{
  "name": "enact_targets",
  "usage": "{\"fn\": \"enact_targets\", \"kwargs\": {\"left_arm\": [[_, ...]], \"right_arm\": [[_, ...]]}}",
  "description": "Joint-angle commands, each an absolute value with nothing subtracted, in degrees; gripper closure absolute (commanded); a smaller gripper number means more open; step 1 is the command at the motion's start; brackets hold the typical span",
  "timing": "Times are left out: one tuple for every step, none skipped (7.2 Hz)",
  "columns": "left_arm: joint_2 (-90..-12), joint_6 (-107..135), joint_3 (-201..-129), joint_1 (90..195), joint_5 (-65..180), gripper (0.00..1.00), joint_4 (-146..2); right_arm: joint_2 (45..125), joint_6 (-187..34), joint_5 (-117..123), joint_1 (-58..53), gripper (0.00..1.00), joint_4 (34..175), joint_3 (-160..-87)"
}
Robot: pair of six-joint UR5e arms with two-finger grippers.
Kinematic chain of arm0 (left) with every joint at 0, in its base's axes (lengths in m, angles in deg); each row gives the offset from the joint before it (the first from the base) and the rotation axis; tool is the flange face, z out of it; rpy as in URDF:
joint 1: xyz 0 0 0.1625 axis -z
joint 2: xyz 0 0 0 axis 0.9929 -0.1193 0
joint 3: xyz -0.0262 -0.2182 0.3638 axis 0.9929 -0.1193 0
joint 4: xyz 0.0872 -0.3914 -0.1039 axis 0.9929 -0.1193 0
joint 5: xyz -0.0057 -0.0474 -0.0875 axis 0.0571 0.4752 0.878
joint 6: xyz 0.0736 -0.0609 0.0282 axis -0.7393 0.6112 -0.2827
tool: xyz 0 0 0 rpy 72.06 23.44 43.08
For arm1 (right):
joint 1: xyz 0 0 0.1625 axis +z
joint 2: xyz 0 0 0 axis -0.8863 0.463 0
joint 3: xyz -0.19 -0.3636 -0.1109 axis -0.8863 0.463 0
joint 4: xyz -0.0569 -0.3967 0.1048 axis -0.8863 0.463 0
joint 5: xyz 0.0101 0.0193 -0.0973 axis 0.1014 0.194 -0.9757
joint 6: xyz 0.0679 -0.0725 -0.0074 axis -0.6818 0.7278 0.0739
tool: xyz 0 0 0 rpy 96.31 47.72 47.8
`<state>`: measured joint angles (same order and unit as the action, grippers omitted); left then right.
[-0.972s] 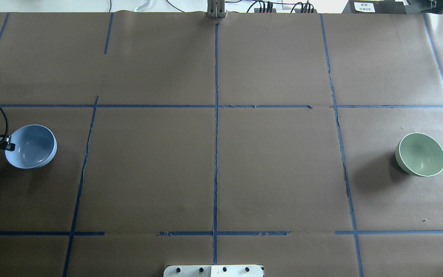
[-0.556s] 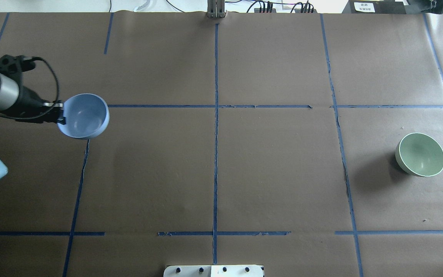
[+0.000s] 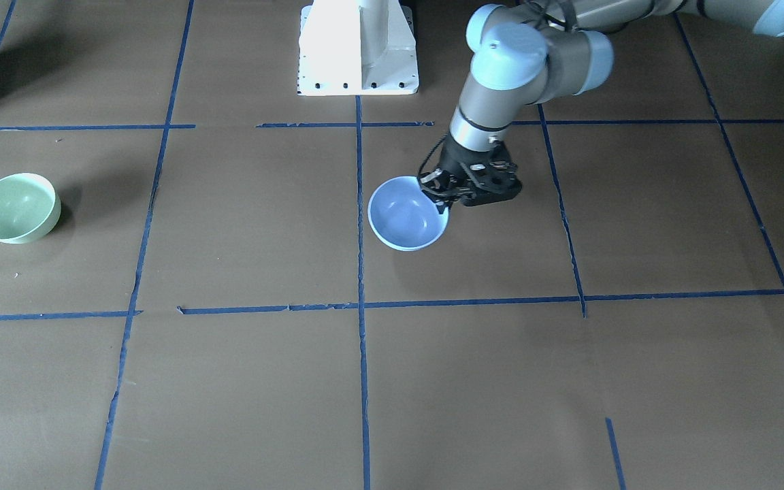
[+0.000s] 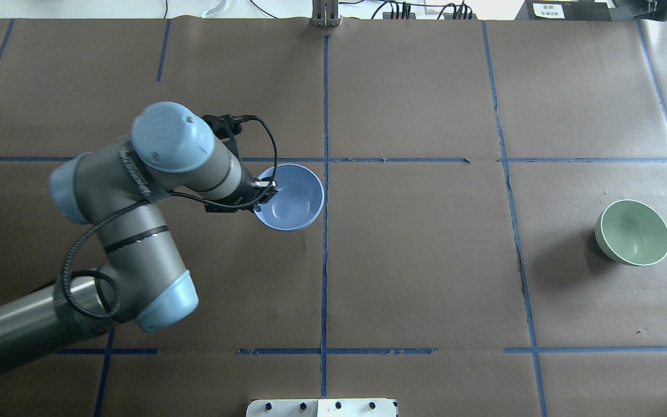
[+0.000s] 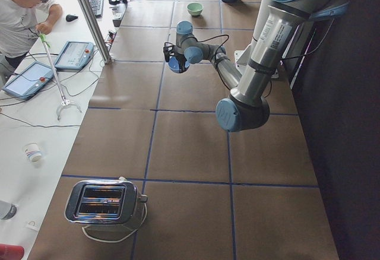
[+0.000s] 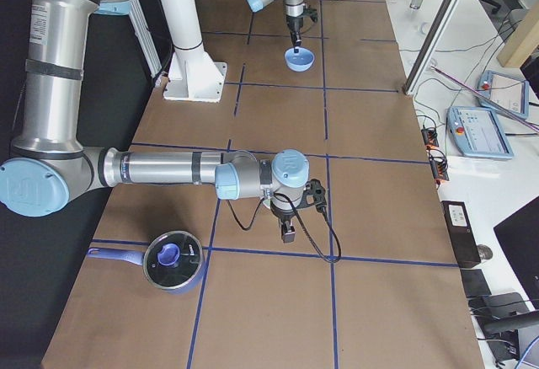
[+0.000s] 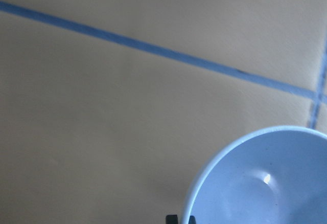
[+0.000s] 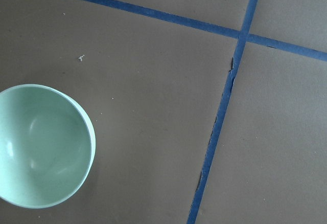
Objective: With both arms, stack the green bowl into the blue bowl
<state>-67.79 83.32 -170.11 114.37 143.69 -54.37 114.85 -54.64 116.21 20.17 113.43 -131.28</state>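
Note:
The blue bowl point(image 4: 289, 197) hangs upright by its rim from my left gripper point(image 4: 264, 188), just left of the table's centre tape line and low over the paper. It also shows in the front view point(image 3: 407, 214), with the left gripper point(image 3: 443, 197) shut on its rim, and in the left wrist view point(image 7: 265, 183). The green bowl point(image 4: 633, 232) stands alone at the far right, also in the front view point(image 3: 16, 207) and the right wrist view point(image 8: 41, 144). My right gripper point(image 6: 287, 234) shows only in the exterior right view, so I cannot tell whether it is open or shut.
Blue tape lines point(image 4: 325, 174) grid the brown paper. The white pedestal point(image 3: 358, 47) stands at the robot's side. A lidded pot point(image 6: 173, 261) sits at the right end and a toaster point(image 5: 107, 202) at the left end. An operator point(image 5: 24, 10) stands beside the table.
My left arm has carried the blue bowl from the far left edge rightwards to just left of the centre line. The green bowl has not moved.

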Motion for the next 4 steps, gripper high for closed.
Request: {"fn": "enact_targets", "kwargs": {"left_arm": [[-71.1,84.0,-165.9,109.1,140.7,1.00,-55.8],[-71.0,83.9,-165.8,108.4,139.6,1.00,-55.9],[-70.9,83.9,-165.5,108.4,139.6,0.95,-56.0],[-71.0,83.8,-165.7,108.4,139.6,0.71,-56.0]], "right_arm": [[114.9,-54.6,116.2,20.1,0.00,113.4,-131.1],[114.9,-54.6,116.1,20.1,0.00,113.4,-131.0],[114.9,-54.6,116.2,20.1,0.00,113.5,-131.1],[114.9,-54.6,116.2,20.1,0.00,113.5,-131.1]]}}
